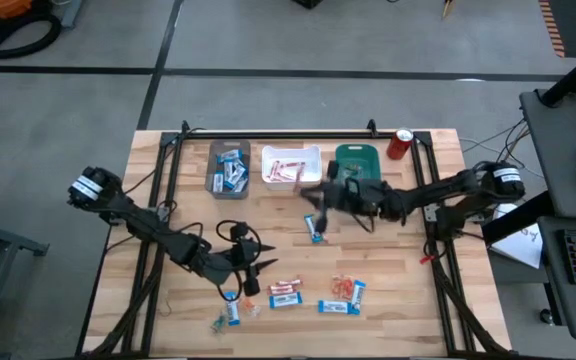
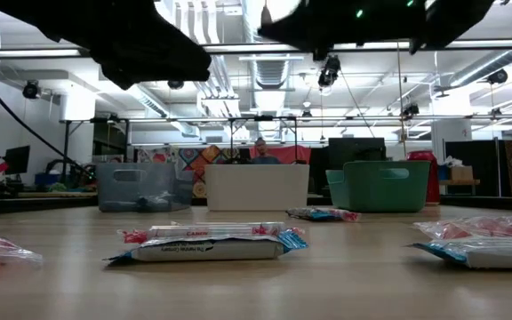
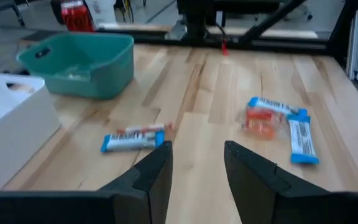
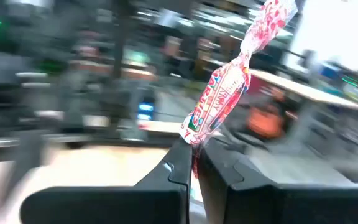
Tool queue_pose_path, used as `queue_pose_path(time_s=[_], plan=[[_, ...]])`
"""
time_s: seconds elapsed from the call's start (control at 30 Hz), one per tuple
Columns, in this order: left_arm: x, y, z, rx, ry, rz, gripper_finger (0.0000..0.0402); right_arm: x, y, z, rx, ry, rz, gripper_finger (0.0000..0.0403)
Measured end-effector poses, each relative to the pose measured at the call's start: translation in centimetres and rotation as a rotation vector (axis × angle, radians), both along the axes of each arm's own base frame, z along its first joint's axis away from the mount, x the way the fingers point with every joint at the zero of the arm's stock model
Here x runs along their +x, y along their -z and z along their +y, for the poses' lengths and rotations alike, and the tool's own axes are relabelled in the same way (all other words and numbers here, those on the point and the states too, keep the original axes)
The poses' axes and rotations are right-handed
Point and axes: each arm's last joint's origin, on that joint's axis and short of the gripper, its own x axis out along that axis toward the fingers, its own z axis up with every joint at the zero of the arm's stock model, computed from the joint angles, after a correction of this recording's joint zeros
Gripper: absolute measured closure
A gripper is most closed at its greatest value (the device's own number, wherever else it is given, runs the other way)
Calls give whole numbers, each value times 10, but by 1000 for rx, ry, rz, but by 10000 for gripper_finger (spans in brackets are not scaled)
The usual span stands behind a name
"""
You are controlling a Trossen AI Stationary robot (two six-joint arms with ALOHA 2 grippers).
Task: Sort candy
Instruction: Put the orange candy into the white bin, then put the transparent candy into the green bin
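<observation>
My right gripper (image 4: 194, 158) is clamped on one end of a red-and-white candy (image 4: 225, 93), light, crinkly and floppy, best pinched at the twisted wrapper tail, raised near the white bin (image 1: 290, 166) at the desk's far edge. That bin holds red-and-white pieces, the grey bin (image 1: 228, 167) blue-and-white bars, the teal bin (image 1: 357, 160) a few candies. My left gripper (image 3: 197, 165) hovers half open, holding nothing, over loose candy near the front edge.

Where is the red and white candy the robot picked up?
The red-and-white candy is pinched in the right end effector, sticking up from its shut fingers. In the high view that end effector is beside the white bin.
</observation>
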Motion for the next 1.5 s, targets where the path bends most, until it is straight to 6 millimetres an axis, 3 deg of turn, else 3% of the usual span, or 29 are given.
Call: queue_pose_path(time_s=[0.17,0.37,0.53,0.67,0.8,1.2,1.5], plan=[[-20,-4,-7,-64,10,68,272,1,9,-41,171,247,-11,390],[-42,-15,-7,-87,-44,85,272,5,50,-88,336,421,71,390],[-45,-21,-4,-55,-65,63,272,10,89,-104,441,487,142,390],[-45,-21,-4,-32,-74,61,272,13,100,-106,473,501,161,388],[-45,-20,-4,-23,-74,65,272,17,98,-107,474,501,166,363],[-44,-20,-3,-5,-80,65,272,30,88,-107,504,512,278,235],[-45,-20,-7,-88,57,122,272,36,48,-70,497,227,298,209]])
